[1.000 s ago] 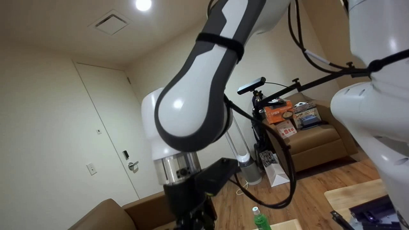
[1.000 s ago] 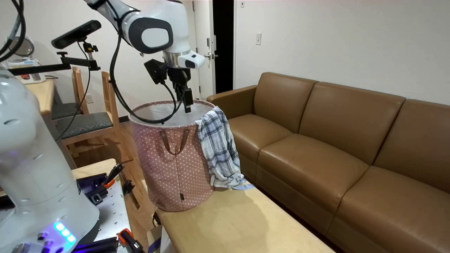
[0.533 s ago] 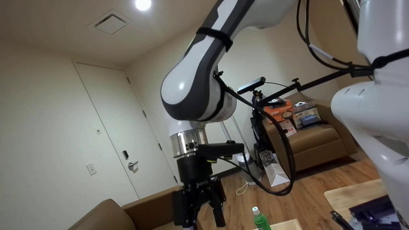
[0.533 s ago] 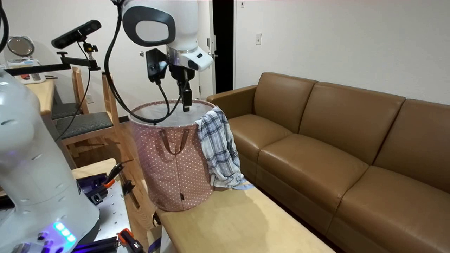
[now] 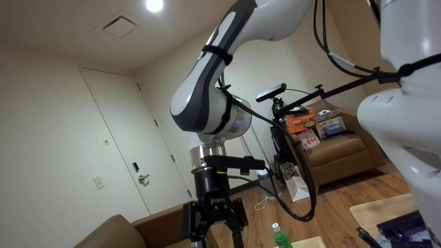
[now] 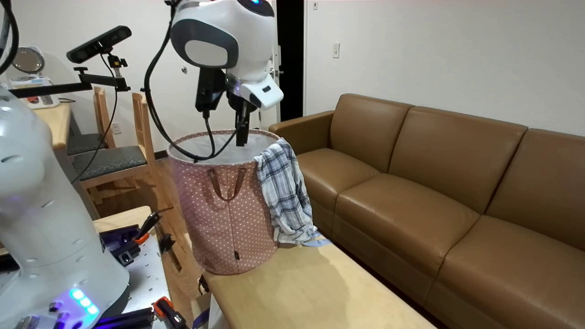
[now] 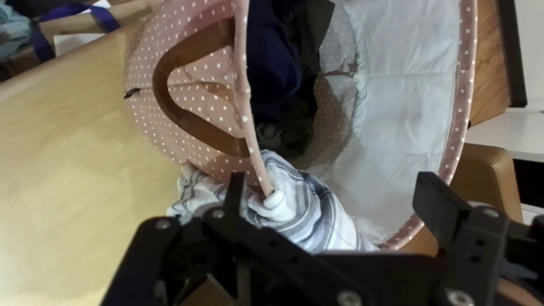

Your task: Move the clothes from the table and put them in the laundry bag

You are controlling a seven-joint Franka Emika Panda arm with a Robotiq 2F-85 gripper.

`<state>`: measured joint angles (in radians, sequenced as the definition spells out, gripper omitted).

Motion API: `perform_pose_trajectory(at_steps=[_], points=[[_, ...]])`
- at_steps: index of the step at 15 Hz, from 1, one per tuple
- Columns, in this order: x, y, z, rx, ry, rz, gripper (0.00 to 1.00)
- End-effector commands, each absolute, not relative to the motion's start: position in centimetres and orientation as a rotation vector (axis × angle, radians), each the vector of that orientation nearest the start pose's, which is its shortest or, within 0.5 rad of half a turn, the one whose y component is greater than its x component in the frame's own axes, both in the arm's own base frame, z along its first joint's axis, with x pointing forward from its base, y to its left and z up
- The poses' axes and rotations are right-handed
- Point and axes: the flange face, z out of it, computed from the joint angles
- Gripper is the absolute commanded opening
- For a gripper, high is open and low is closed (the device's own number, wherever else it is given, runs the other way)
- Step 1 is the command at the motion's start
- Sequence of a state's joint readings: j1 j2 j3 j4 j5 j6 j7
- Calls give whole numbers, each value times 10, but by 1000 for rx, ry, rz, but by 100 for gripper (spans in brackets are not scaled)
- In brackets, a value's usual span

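The laundry bag (image 6: 228, 214) is pink with white dots and stands upright on the wooden table (image 6: 311, 292). A plaid shirt (image 6: 285, 196) hangs over its rim, mostly outside, with its lower end at the table. In the wrist view a fold of the shirt (image 7: 314, 212) lies over the rim and just inside. Dark clothes (image 7: 272, 63) lie deep in the bag. My gripper (image 7: 330, 182) is open and empty, its fingers apart above the shirt and bag opening. In an exterior view the gripper (image 6: 242, 139) points down over the opening. It also shows in an exterior view (image 5: 218, 241), cut by the lower edge.
A brown sofa (image 6: 388, 196) runs along the table's far side. A green bottle (image 5: 281, 237) shows at the bottom of an exterior view. A camera on a bracket (image 6: 100, 43) and chairs (image 6: 112, 160) stand behind the bag. A light blue cloth edge (image 6: 318, 242) shows below the shirt.
The arm and wrist have turned and tilted, and both gripper fingers now show spread in an exterior view. The gripper stays over the bag's opening. The shirt and bag have not moved.
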<state>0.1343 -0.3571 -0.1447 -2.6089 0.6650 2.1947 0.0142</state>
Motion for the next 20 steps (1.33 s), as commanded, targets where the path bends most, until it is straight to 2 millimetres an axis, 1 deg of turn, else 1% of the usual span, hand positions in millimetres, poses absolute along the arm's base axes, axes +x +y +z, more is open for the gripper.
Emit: perform_pose_trajectory(at_steps=[1,3,4,5,6,8,9,11,12,13,16,18,20], points=[[428,-22,322,-2342,626,231,100],[435,-38,291,-2251,687,334,100],[439,-43,278,-2200,693,384,100],[443,-43,269,-2152,711,431,100],[425,-40,289,-2228,713,364,100],[435,-45,269,-2185,732,423,100],[438,-45,264,-2183,734,436,100],[441,-40,265,-2199,737,423,100],[445,-45,264,-2120,810,424,100],[448,-49,262,-2071,828,455,100],[454,-76,244,-1927,963,435,100],[457,-91,229,-1837,1039,444,100],[461,-95,212,-1761,1084,497,100]])
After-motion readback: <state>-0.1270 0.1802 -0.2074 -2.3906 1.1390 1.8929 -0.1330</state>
